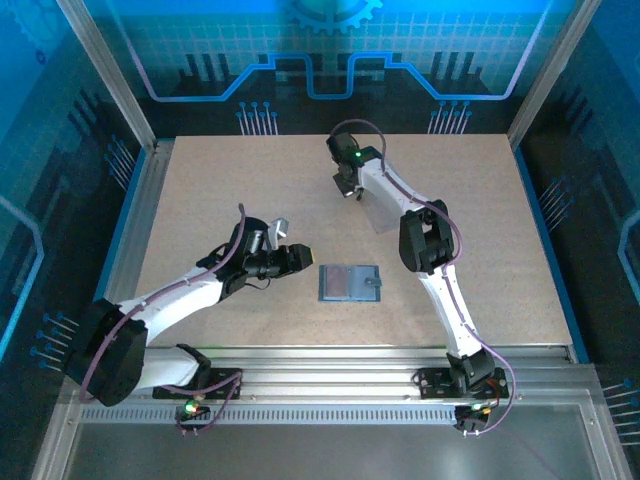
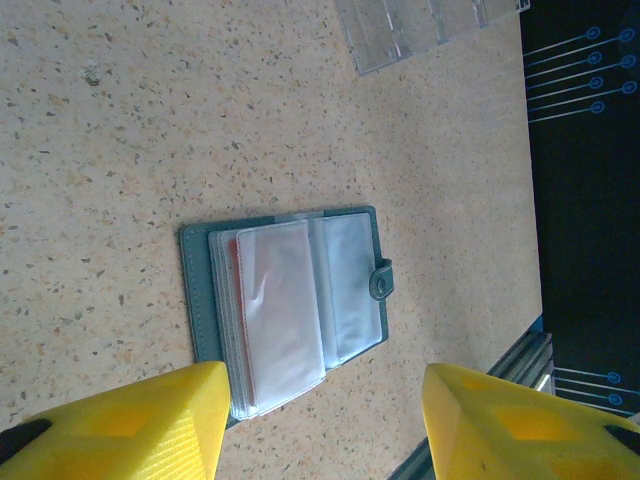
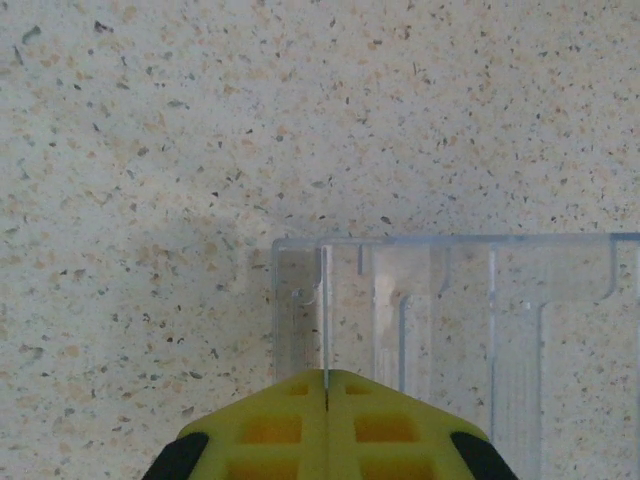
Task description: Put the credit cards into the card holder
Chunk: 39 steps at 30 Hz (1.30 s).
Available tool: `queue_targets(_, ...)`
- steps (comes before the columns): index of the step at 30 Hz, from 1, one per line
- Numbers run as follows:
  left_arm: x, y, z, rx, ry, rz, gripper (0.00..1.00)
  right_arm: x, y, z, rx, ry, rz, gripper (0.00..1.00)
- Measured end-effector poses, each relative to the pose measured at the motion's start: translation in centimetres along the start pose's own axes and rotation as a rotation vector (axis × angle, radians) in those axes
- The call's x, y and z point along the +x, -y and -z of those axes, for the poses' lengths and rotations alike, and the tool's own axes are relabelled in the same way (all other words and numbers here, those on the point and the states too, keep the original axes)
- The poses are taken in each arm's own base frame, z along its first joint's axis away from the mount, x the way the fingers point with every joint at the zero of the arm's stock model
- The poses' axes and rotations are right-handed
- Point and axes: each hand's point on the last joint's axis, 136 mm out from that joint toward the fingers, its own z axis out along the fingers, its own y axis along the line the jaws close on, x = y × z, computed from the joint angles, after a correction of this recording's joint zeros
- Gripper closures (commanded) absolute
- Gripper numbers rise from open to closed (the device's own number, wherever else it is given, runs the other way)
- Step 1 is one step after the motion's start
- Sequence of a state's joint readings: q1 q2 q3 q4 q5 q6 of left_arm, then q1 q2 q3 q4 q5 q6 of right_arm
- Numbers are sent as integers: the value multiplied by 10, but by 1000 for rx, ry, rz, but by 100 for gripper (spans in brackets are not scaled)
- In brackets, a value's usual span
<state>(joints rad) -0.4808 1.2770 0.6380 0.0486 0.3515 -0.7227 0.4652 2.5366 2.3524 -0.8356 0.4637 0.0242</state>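
The card holder (image 2: 195,300) lies open on the bench (image 1: 480,250) just ahead of the left claw (image 1: 298,256). From that wrist it sits between the lines of the two yellow fingers (image 2: 150,420), a little toward the left one. They stand apart with nothing between them, and they are close to the holder but not touching it. In the overhead view the holder's longer side runs side to side across the bench, roughly along the left claw's reach, with the clasp tab (image 2: 380,281) at the end farther from that claw. Its clear sleeves face up, and a red card (image 2: 232,270) seems already tucked under one of them, though only a reddish strip shows through. The left claw is plainly the nearer to the holder. The right claw (image 3: 328,385) is well away from it, out at the near edge of a clear plastic tray (image 3: 440,240). Its fingers are pressed together at one of the tray's thin upright walls, and I cannot tell whether they pinch anything thin. From the right claw the holder lies back toward the arm bases. The bench between them is bare, so nothing blocks a carry across. The likely difficulty is the floppy sleeves, which the left claw may need to steady.
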Motion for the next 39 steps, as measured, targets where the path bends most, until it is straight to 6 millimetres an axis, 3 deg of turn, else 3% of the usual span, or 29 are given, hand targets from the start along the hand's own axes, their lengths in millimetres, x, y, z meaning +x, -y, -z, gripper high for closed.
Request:
queue_targets(10,0,0,0,0,0,0,45,-7,6,8,19,16,-5,100)
queue_targets(13,0,-1,0,-3,-2,1,45,-12,10,19,33,35,-8,100)
queue_targets(17,5,-8,-5,-23,-23,1,44,-25,11,63,33,104,-8,100)
queue_targets(21,15,-17,-13,-56,-68,4,44,-41,9,140,10,241,-27,100)
queue_targets(23,19,-18,-18,-68,-92,-1,44,-37,6,176,-25,301,-51,100)
queue_targets(26,24,-16,-27,-80,-126,-19,45,-14,4,220,-128,376,-124,100)
queue_targets(29,29,-13,-36,-90,-160,-40,46,25,3,235,-244,392,-210,100)
queue_targets(32,35,-15,-44,-109,-196,-58,48,70,-11,220,-353,346,-287,100)
queue_targets(36,38,-21,-50,-139,-221,-76,51,151,-45,176,-498,208,-385,100)
queue_targets(39,41,-25,-53,-152,-234,-81,54,203,-54,157,-572,130,-487,100)
